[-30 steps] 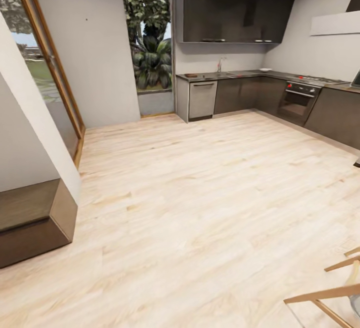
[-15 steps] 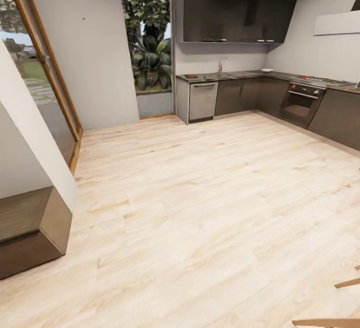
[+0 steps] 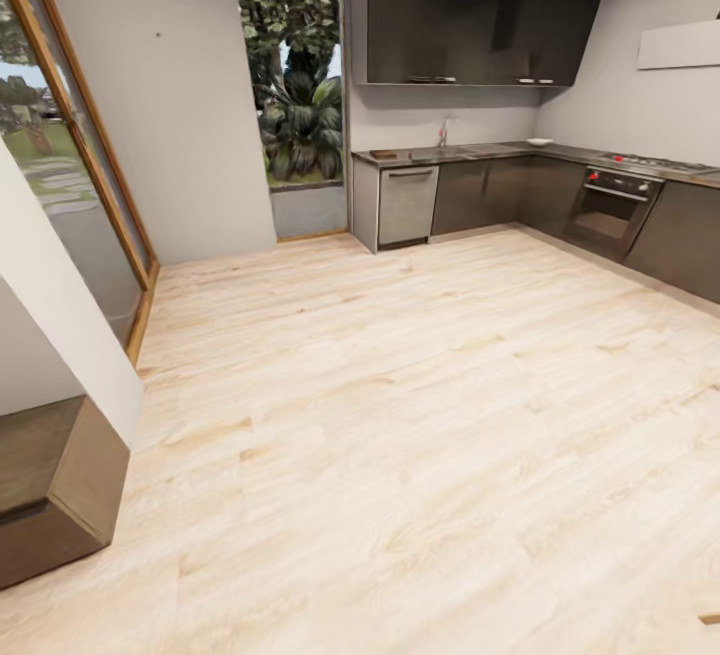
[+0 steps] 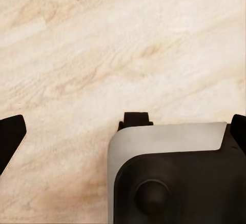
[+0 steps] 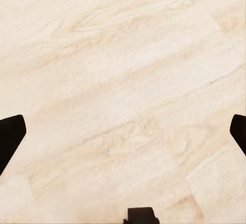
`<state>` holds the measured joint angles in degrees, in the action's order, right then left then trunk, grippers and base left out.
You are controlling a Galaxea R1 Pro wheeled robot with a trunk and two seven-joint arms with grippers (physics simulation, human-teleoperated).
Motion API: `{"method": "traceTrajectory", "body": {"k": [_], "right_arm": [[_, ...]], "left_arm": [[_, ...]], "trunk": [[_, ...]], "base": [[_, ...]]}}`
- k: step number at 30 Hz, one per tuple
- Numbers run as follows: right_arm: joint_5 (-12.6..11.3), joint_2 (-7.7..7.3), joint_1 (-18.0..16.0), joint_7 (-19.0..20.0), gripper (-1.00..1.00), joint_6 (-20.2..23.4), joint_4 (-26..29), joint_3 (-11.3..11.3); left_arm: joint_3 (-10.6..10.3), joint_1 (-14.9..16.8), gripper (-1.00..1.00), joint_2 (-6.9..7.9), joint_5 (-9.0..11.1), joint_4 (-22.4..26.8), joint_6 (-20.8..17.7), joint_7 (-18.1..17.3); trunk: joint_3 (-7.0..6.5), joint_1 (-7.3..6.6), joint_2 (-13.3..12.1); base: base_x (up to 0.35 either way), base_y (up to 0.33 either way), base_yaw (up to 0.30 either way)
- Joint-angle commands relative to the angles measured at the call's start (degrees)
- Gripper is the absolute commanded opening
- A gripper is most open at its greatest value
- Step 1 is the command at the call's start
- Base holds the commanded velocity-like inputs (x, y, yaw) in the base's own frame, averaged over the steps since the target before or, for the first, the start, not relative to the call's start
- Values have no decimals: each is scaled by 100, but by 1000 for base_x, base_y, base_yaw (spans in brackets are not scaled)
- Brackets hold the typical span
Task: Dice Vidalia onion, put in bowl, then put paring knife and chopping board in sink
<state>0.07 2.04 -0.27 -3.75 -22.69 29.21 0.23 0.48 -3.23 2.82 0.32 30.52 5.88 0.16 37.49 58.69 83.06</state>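
The light wood plank floor (image 3: 420, 415) spans the head view, and beyond it the kitchen runs along the far wall: glossy dark upper cabinets (image 3: 470, 15), grey-brown lower cabinets (image 3: 480, 193) and a long smooth grey metallic countertop (image 3: 560, 150). A tall glazed opening onto green foliage (image 3: 295, 85) stands beside the cabinets, and a wood-framed glass door (image 3: 70, 185) lies toward the robot's left. On the countertop, the chrome tap (image 3: 441, 133) marks the stainless steel sink (image 3: 447, 151); a small dark brown chopping board (image 3: 383, 153) lies just beside it, and a shallow white bowl (image 3: 538, 142) sits further along. The Vidalia onion and the paring knife are too small to tell at this range. The robot is judged to be in transit, well apart from the worktop; a poorly aimed approach could clip the dark brown low cabinet (image 3: 50, 495) near the robot's left or leave the sink beyond reach. Each wrist view adds what the head view lacks: the left gripper (image 4: 123, 131) and the right gripper (image 5: 123, 134), each with 2 dark fingertips spread wide at the frame edges and nothing between them, above bare floor; the left view also shows a grey-and-black robot housing (image 4: 174, 178).
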Motion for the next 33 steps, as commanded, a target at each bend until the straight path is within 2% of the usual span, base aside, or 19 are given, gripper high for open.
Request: {"method": "traceTrajectory", "body": {"k": [1,16,33], "right_arm": [[1,3,-1,-21,100,-16,-3,3],[1,-2,-2,-21,100,-16,-3,1],[1,7,-4,-21,100,-18,-3,12]], "left_arm": [[4,-2,100,0,3,7,9,2],[4,-2,100,0,3,16,10,0],[-3,-2,100,-2,3,9,10,1]], "trunk": [[4,3,2],[4,3,2],[4,3,2]], "base": [[318,0,0],[318,0,-2],[318,0,-69]]}}
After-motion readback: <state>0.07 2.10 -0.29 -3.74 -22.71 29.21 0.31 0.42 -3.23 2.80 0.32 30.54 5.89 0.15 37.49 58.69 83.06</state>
